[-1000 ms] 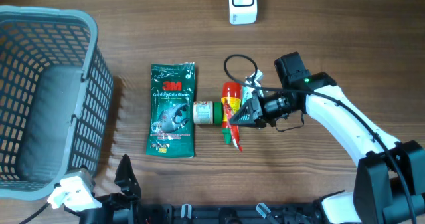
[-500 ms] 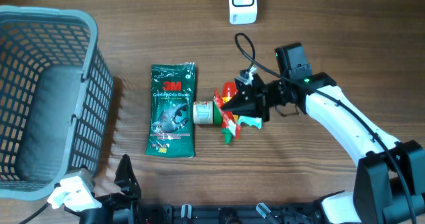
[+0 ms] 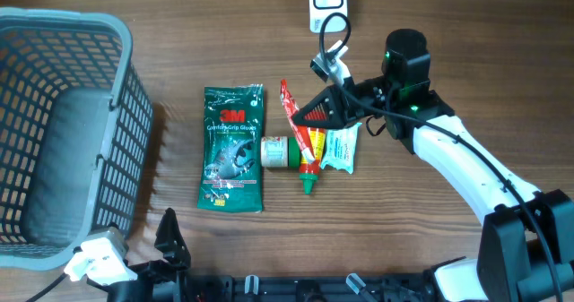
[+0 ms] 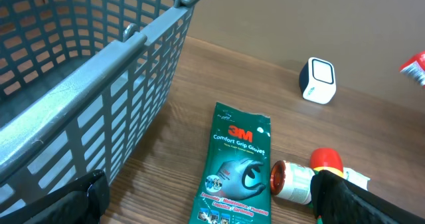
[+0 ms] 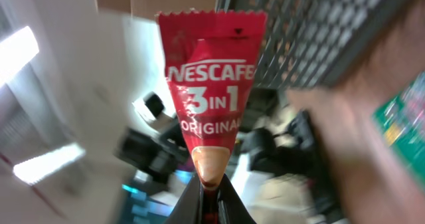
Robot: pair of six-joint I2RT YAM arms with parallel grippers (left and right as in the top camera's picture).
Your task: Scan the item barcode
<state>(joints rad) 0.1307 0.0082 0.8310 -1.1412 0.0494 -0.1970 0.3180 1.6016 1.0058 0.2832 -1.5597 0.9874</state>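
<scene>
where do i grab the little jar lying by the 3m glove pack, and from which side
Pinch the jar across the middle of its round body, coming straight down from above. It lies on its side with its ends close to the 3M glove pack and a green-capped item, so jaws probably fit only along its two free long sides.

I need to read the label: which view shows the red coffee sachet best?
Right wrist: the sachet fills the frame, its Nescafe 3 in 1 label readable. Overhead shows only a thin red strip; left wrist catches just a red corner.
</scene>
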